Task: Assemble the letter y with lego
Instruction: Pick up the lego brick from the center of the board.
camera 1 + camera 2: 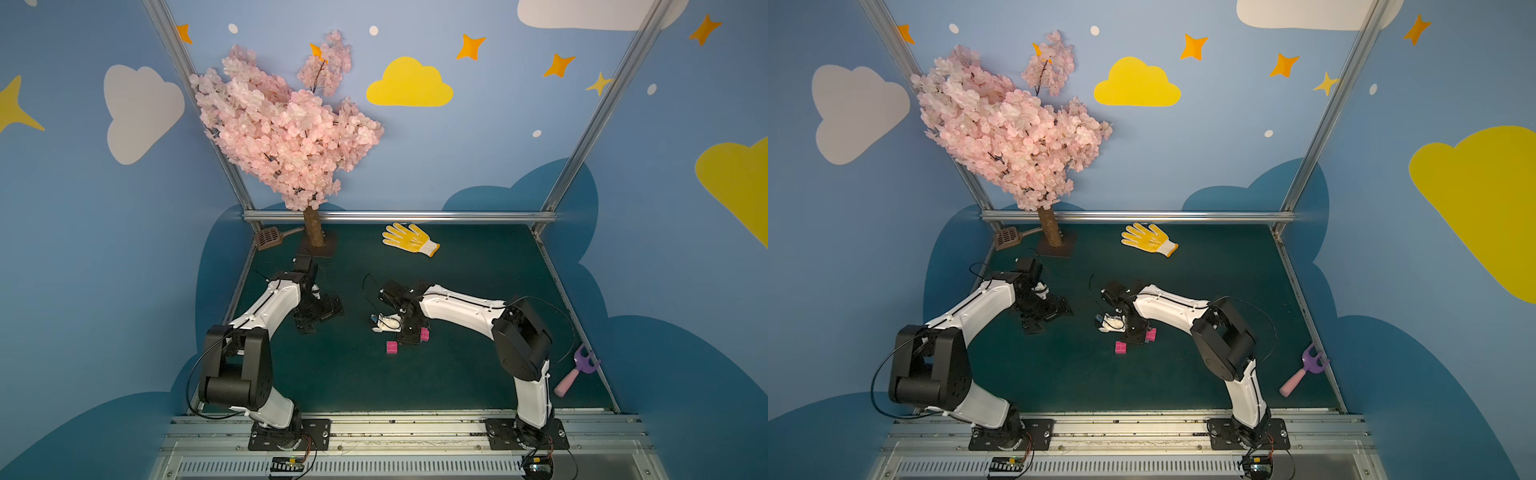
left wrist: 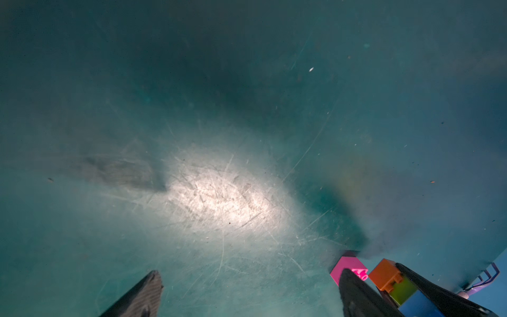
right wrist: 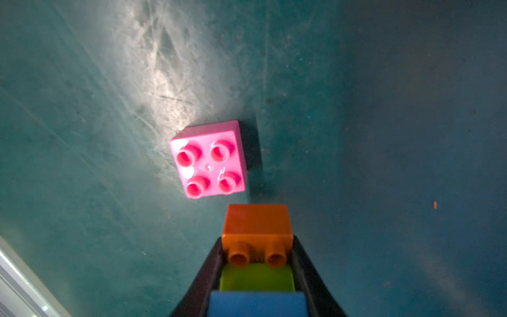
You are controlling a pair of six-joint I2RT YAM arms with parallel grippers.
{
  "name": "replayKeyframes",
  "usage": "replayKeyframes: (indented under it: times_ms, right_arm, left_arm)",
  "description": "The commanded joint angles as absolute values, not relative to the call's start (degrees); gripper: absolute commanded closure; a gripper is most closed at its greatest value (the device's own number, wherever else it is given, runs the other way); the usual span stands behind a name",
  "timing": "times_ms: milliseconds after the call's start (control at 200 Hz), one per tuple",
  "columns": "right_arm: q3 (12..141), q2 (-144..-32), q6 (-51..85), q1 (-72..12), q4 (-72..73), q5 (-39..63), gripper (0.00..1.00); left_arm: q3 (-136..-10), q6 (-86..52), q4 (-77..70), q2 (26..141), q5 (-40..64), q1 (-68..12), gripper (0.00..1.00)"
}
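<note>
Joined bricks (image 3: 257, 277) (orange, lime green, blue, and pink at the far end) sit clamped in the right gripper (image 3: 257, 243), their orange end just beside the loose pink brick (image 3: 208, 159) on the mat (image 3: 384, 137). Left gripper (image 1: 320, 318) gapes empty, well apart from it.

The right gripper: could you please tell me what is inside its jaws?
The right gripper is shut on a brick stack: orange brick, lime green brick, blue brick. A pink one sits at the far end. Another pink brick lies apart on the table.
</note>
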State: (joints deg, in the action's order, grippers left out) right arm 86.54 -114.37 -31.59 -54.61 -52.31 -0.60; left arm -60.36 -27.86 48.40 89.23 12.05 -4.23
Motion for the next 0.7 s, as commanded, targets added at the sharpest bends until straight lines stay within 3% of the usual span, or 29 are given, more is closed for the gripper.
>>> replayKeyframes:
  times_ms: [0,696]
  right_arm:
    - [86.19,-111.67,-32.87,-55.42,-53.23,-0.44,0.97]
    - [88.25,-113.29,-34.72,-58.75,-53.7,-0.79,0.98]
  left_arm:
    - [-60.04,-27.69,48.65,88.99,12.82,-3.96,0.0]
    - [-60.03,-27.77,48.6,89.13,12.77,-3.96,0.0]
